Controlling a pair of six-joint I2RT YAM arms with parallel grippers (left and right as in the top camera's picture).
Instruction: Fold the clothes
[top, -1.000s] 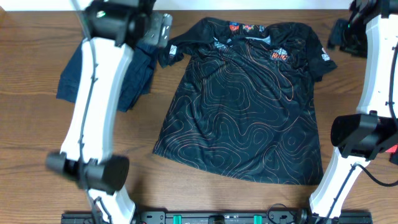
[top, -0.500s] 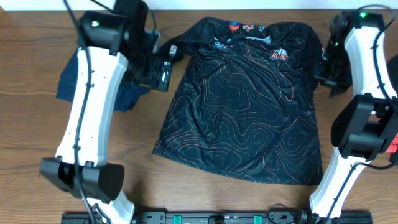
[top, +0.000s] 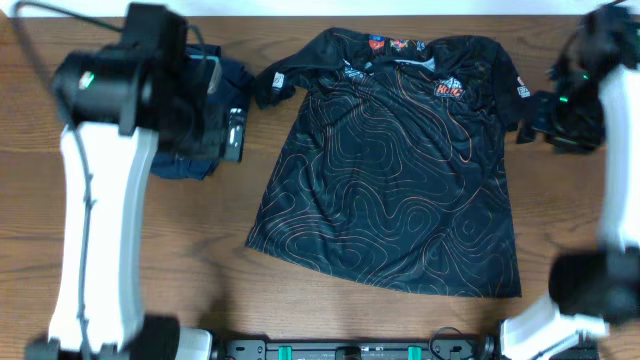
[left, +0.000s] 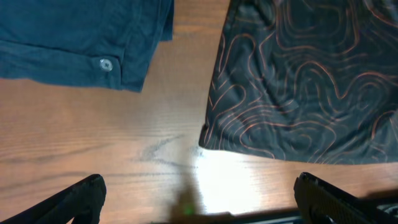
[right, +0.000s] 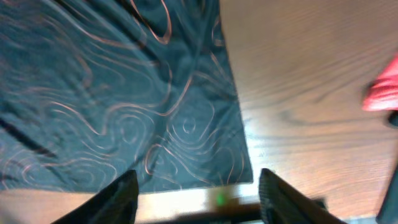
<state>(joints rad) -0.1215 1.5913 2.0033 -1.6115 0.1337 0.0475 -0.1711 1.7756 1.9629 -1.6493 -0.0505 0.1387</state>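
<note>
**You are holding both grippers released beside the spread jersey.**

The black jersey (top: 390, 180) is lying flat, chest logos up, on the middle of the table (top: 150, 250), with its collar toward the far edge and its hem toward the near edge. Your left gripper (left: 199, 196) is hovering with its fingers spread wide and grasping nothing, over the edge of the navy denim garment (left: 81, 37) toward the far left corner. Your right gripper (right: 199, 190) is hovering with its jaws parted and empty, just beside the jersey's sleeve near the right edge. A red garment (right: 382, 87) is peeking in at that side.
</note>
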